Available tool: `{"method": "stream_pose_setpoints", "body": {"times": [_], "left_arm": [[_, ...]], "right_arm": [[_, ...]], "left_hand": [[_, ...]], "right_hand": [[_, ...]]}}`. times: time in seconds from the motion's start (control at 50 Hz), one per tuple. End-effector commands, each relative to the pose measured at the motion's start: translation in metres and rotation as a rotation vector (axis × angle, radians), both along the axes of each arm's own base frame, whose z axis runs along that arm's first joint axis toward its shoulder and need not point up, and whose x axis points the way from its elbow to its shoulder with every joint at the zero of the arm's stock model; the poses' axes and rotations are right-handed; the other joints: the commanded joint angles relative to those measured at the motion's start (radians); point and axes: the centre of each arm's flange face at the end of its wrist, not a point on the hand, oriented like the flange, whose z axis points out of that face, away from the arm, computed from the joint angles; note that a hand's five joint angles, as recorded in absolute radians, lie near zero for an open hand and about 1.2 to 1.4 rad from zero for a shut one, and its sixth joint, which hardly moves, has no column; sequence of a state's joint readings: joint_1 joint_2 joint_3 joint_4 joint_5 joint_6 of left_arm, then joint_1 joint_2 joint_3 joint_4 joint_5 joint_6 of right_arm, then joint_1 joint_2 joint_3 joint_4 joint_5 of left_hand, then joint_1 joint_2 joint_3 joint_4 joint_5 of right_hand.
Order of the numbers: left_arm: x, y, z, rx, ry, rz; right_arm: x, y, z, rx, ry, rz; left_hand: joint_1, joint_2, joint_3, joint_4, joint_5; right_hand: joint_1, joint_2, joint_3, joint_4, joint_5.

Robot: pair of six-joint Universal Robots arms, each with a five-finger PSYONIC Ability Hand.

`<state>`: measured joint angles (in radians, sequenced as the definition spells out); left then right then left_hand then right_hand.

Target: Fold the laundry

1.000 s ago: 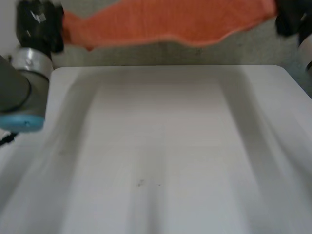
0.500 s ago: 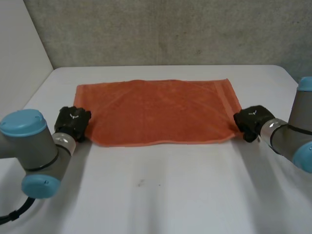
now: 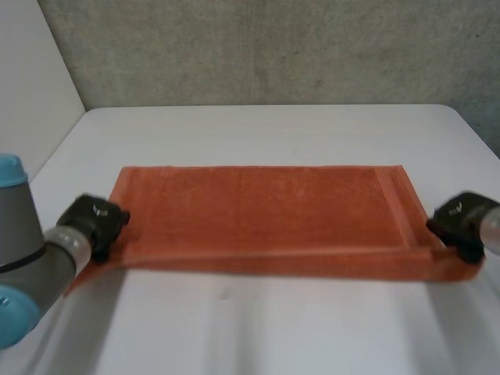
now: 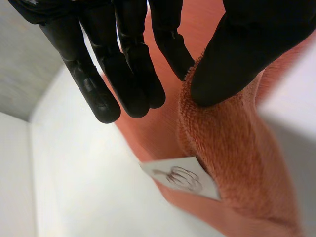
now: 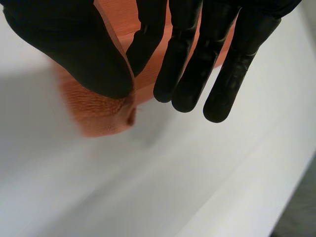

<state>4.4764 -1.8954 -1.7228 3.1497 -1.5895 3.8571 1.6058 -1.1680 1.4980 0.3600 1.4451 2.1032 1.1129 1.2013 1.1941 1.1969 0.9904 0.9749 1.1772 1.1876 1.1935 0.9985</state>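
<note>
This looks like a robotics lab test bench, not a home: a plain white table (image 3: 258, 125) carrying 1 orange towel (image 3: 258, 211) stands against a rough grey wall (image 3: 273, 47) and a white side panel (image 3: 31, 86), flanked by 2 grey machine arms, the left arm (image 3: 35, 250) and the right arm (image 3: 492, 228).

The towel (image 3: 258, 211) is plain rust-orange terry. A woven band of the same orange crosses it near the tabletop's right edge. A white label (image 4: 182, 177) with a grey looping mark sits on the towel beside the left hand (image 4: 128, 64). That hand is black, and so is the right hand (image 5: 187, 59). The table (image 3: 266, 133) is plain white. The left arm (image 3: 19, 226) is grey with a light-blue cap (image 3: 8, 168). Beyond the tabletop's far edge the wall (image 3: 273, 47) is mottled grey, and a panel (image 3: 31, 94) off the far left corner is off-white.
</note>
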Motion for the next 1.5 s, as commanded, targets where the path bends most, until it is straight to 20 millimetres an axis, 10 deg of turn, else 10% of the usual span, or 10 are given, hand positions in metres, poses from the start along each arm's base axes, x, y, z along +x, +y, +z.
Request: {"method": "stream_pose_setpoints", "body": {"times": [0.02,0.22,0.44,0.48,0.5,0.52,0.54,0.92,1.16,1.5], "left_arm": [[-0.022,-0.071,-0.015,-0.195,0.050,-0.012],[-0.050,-0.141,-0.041,-0.331,0.083,-0.039],[-0.066,-0.166,-0.045,-0.450,0.096,-0.113],[-0.069,-0.164,-0.046,-0.455,0.109,-0.153],[-0.071,-0.162,-0.048,-0.451,0.112,-0.178],[-0.073,-0.157,-0.051,-0.447,0.118,-0.219],[-0.074,-0.155,-0.051,-0.452,0.123,-0.234],[-0.056,-0.110,0.031,-0.575,0.206,-0.233],[-0.031,-0.056,0.018,-0.401,0.270,-0.176],[-0.024,-0.034,0.005,-0.254,0.436,-0.105]], "right_arm": [[0.041,-0.053,-0.017,-0.198,-0.141,0.022],[0.066,-0.121,-0.043,-0.429,-0.176,0.023],[0.082,-0.162,-0.056,-0.631,-0.222,0.039],[0.084,-0.161,-0.057,-0.630,-0.226,0.041],[0.089,-0.159,-0.058,-0.628,-0.238,0.048],[0.089,-0.159,-0.058,-0.628,-0.238,0.048],[0.093,-0.156,-0.058,-0.622,-0.247,0.045],[0.070,-0.092,0.038,-0.568,-0.487,-0.068],[0.031,-0.054,-0.002,-0.182,-0.501,-0.156],[0.004,-0.078,-0.050,-0.124,-0.560,-0.165]], "left_hand": [[0.283,0.195,0.202,0.199,0.231],[0.283,0.195,0.202,0.199,0.231],[0.283,0.195,0.202,0.199,0.231],[0.173,0.085,0.092,0.089,0.121],[-0.139,-0.227,-0.220,-0.223,-0.191],[-0.825,-0.913,-0.906,-0.909,-0.877],[-0.938,-1.027,-1.020,-1.022,-0.990],[-0.938,-1.027,-1.020,-1.022,-0.990],[-0.938,-1.026,-1.019,-1.022,-0.990],[-0.929,-1.017,-1.010,-1.013,-0.981]], "right_hand": [[0.421,0.219,0.209,0.203,0.223],[0.421,0.219,0.209,0.203,0.223],[0.421,0.219,0.209,0.203,0.223],[0.421,0.219,0.209,0.203,0.223],[-0.287,-0.489,-0.499,-0.505,-0.485],[-0.294,-0.496,-0.507,-0.512,-0.492],[-0.800,-1.003,-1.013,-1.019,-0.998],[-0.800,-1.003,-1.013,-1.019,-0.998],[-0.718,-0.920,-0.931,-0.936,-0.916],[-0.367,-0.570,-0.580,-0.586,-0.566]]}}
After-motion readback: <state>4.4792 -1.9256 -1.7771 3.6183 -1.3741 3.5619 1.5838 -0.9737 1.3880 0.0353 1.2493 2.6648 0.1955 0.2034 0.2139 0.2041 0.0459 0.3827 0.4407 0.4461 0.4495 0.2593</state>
